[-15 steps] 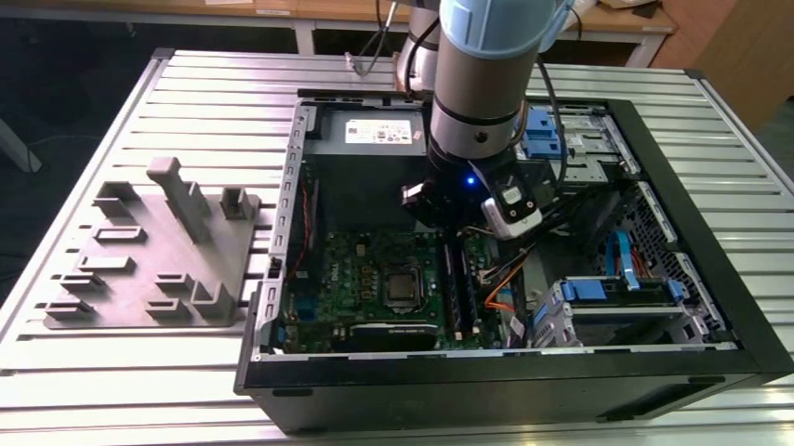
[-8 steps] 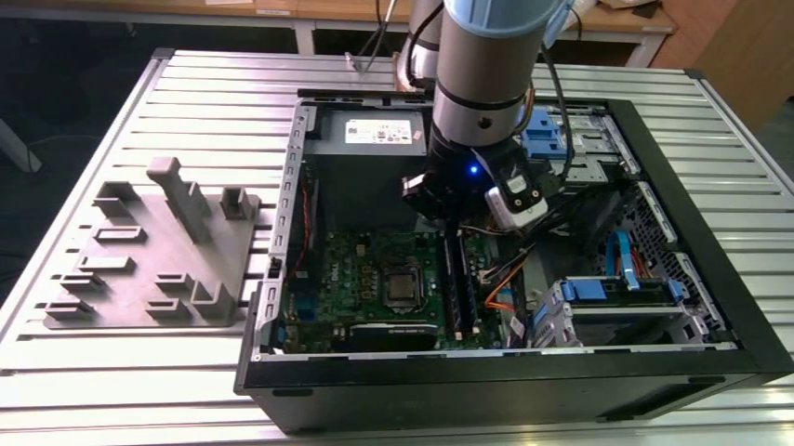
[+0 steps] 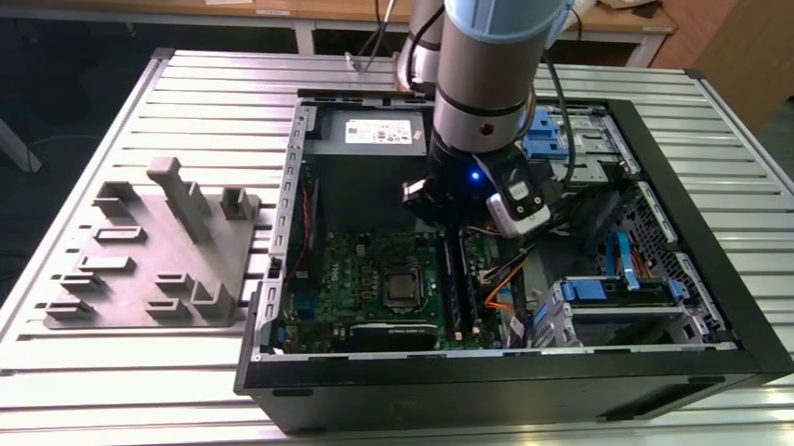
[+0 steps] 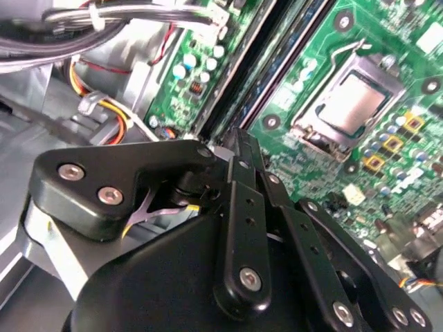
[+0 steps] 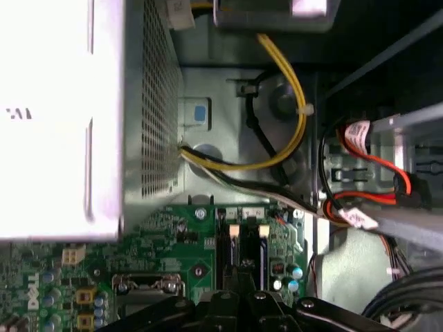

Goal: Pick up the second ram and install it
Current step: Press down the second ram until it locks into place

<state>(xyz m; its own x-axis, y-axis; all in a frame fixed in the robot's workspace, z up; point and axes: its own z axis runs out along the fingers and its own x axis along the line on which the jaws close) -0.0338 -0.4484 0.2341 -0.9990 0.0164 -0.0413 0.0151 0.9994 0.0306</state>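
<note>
Slatted metal table (image 3: 149, 102), open computer case (image 3: 694, 307), hand (image 4: 239, 142) over memory slots (image 3: 456, 283), gripper shut, ram's direction unreadable.

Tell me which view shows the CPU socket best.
The second wrist view: the CPU socket lies unobstructed beside the memory slots. The exterior view shows it small; in the first wrist view the gripper cuts off most of it.

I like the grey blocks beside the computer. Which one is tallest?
The long thin fin; it rises well above the short stubby blocks around it.
</note>
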